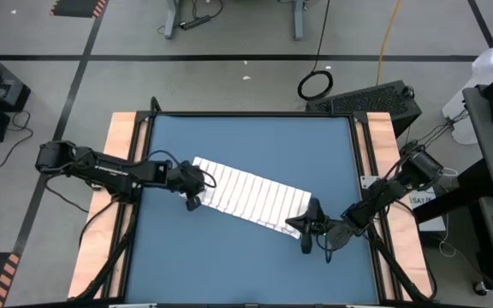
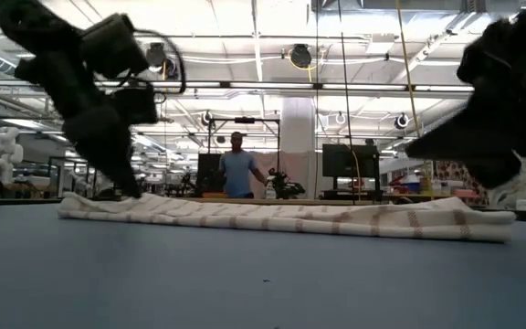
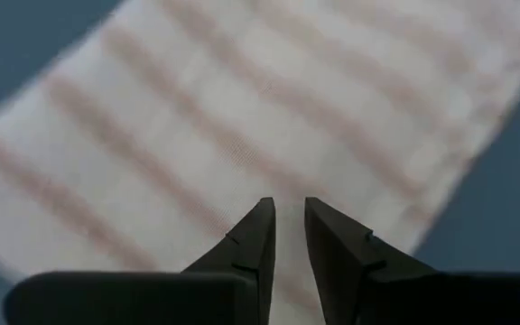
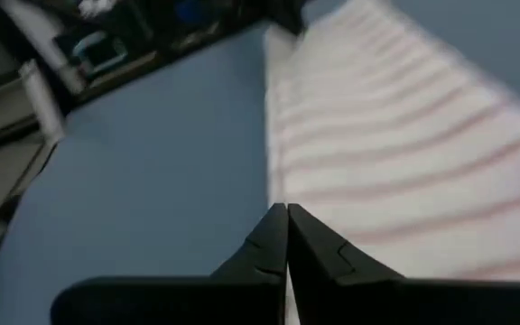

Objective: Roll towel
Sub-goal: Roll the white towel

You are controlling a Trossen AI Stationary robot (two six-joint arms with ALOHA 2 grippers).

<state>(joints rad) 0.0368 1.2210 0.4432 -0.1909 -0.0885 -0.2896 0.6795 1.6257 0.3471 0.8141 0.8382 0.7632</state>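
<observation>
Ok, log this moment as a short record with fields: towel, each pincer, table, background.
towel: white striped towel, folded into a long flat strip lying slantwise on the table, not yet rolled
left pincer: left pincer down at the strip's left end, fingers nearly together with a narrow gap, over the cloth
right pincer: right pincer at the strip's right end, shut, tips at the cloth's edge
table: blue tabletop
background: a person stands far behind the table
</observation>
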